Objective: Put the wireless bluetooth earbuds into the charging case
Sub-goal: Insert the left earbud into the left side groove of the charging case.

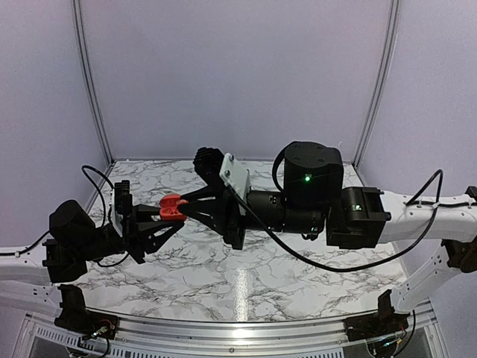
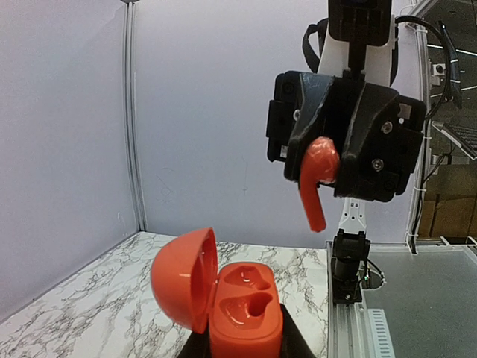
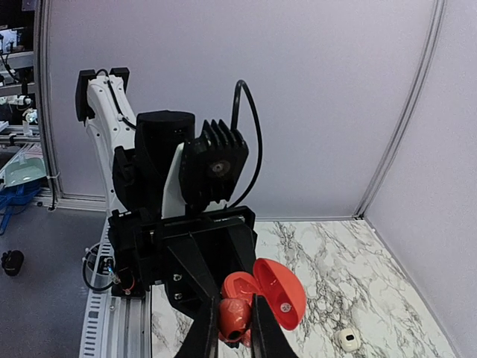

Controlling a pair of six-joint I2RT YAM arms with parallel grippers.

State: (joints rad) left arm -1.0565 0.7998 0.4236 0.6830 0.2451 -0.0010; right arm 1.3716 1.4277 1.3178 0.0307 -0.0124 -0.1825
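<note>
From my station, the left pincer (image 1: 167,212) sits left of centre in the overhead view. It is closed on the base of the charging case (image 2: 246,317) and holds it up off the table (image 1: 298,277).

The case is glossy red plastic, rounded like a pebble. Its domed lid (image 2: 185,276) is swung open to the left in the left wrist view, and two smooth moulded wells are open to view.

The right pincer (image 3: 235,337) is nearly closed, pinching the bulb of one red earbud (image 2: 317,177). In the left wrist view the bud's stem hangs down at upper centre, above the case and apart from it. In the right wrist view the bud overlaps the case at the bottom, and the black fingers hide part of it.

The table is white marble-patterned with grey veins and has an aluminium rail along its near edge. Pale matte panels with metal corner strips wall it in. A black cable (image 1: 313,262) loops under the right arm.

At the lower right of the right wrist view a small white item (image 3: 346,340) lies on the table. It may be another bud, but it is too small to tell.
</note>
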